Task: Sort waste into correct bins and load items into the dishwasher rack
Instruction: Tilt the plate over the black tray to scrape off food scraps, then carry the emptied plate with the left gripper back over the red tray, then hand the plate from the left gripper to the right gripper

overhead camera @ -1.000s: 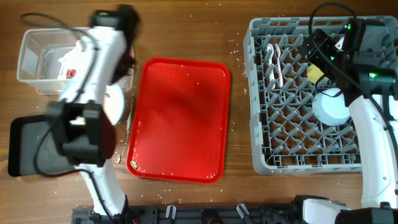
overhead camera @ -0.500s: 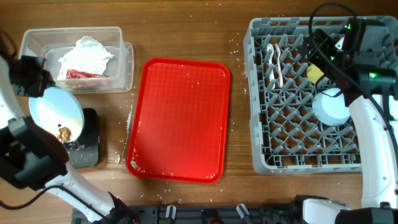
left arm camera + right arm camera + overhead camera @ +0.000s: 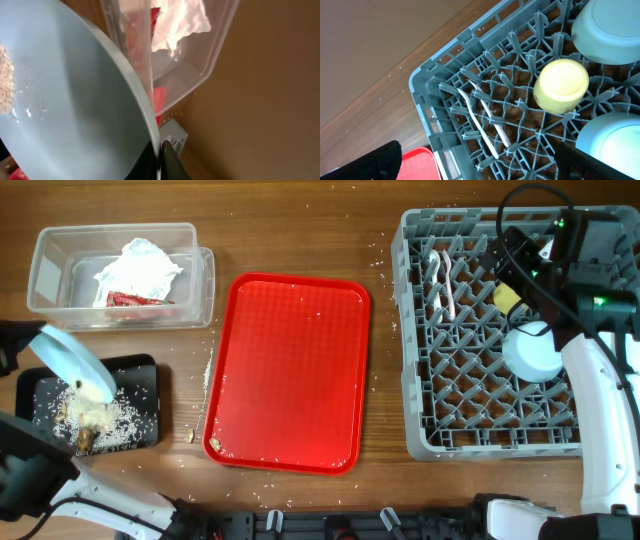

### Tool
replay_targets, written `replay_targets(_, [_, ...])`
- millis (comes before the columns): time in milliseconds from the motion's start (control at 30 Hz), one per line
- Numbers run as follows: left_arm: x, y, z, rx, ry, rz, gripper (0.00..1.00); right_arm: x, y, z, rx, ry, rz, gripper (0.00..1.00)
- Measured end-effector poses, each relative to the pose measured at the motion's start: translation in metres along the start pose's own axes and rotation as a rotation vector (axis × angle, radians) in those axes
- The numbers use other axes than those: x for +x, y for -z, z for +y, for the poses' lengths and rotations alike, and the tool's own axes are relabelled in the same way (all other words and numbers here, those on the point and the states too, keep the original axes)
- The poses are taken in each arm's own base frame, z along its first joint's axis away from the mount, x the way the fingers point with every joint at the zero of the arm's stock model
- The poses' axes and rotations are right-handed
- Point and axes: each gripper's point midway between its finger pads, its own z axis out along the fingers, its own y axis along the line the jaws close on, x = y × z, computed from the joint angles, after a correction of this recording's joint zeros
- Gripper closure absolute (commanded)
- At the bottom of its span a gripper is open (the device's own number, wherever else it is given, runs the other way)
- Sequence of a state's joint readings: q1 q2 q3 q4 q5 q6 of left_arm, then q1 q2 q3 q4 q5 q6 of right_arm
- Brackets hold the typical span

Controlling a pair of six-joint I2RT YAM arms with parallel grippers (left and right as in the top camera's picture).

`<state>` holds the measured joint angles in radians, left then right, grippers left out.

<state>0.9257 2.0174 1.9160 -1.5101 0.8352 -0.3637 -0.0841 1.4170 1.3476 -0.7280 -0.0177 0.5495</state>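
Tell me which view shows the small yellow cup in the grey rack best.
The right wrist view: the small yellow cup sits whole among the pegs of the large grey plastic dishwasher rack. Overhead shows only a yellow sliver beside the black right arm. The left wrist view does not show it.

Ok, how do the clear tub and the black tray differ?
The clear tub is see-through with tall walls; the black tray is opaque and shallow. The tub holds crumpled napkins and a red wrapper; the tray holds rice and brown scraps. Both are rectangular, left of the red serving tray.
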Motion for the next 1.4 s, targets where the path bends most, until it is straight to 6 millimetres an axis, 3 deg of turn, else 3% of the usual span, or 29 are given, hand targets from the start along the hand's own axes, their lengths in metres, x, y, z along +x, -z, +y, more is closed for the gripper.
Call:
replay_targets(333, [0.008,0.020,-0.006,0.136,-0.016,0.049,0.96,0.000,0.000,0.000,0.000,0.000,0.000,0.00])
replay_targets(533, [0.001,0.029,-0.012,0.203,-0.034,0.030,0.96,0.000,0.000,0.000,0.000,0.000,0.000,0.00])
replay_targets(667, [0.016,0.031,-0.007,0.194,0.041,0.086,0.96,0.000,0.000,0.000,0.000,0.000,-0.002,0.00])
replay_targets(767, [0.022,0.026,-0.006,0.171,0.032,0.104,0.96,0.000,0.000,0.000,0.000,0.000,-0.001,0.00])
replay_targets(867, [0.039,0.005,-0.018,0.134,-0.024,0.157,0.96,-0.001,0.000,0.001,-0.003,-0.064,-0.004,0.00])
replay_targets(900, [0.051,-0.008,-0.025,0.111,-0.054,0.191,0.96,-0.001,0.000,0.001,-0.003,-0.138,-0.004,0.00])
replay_targets(1000, [0.122,-0.066,-0.050,0.001,-0.226,0.356,0.96,0.006,0.000,0.006,-0.033,-0.224,0.038,0.00])
replay_targets(1100, [0.201,-0.121,-0.060,-0.097,-0.424,0.514,0.96,0.014,0.002,0.034,-0.152,-0.059,0.075,0.01])
replay_targets(1133, [0.237,-0.150,-0.057,-0.173,-0.548,0.555,0.96,0.022,0.004,0.045,-0.182,-0.007,0.092,0.00])
replay_targets(1200, [0.268,-0.193,-0.040,-0.383,-0.711,0.462,0.96,0.031,0.005,0.057,-0.215,0.029,0.113,0.00])
replay_targets(1300, [0.321,-0.233,-0.014,-0.590,-0.889,0.322,0.96,0.032,0.005,0.058,-0.215,-0.017,0.120,0.00])
replay_targets(1333, [0.335,-0.241,-0.006,-0.626,-0.920,0.296,0.89,0.032,0.005,0.058,-0.214,-0.022,0.120,0.00])
replay_targets(1367, [0.349,-0.250,0.005,-0.670,-0.951,0.266,0.68,0.032,0.005,0.058,-0.214,-0.022,0.120,0.00])
replay_targets(1400, [0.360,-0.262,0.019,-0.724,-0.970,0.249,0.62,0.032,0.005,0.058,-0.214,-0.021,0.120,0.00])
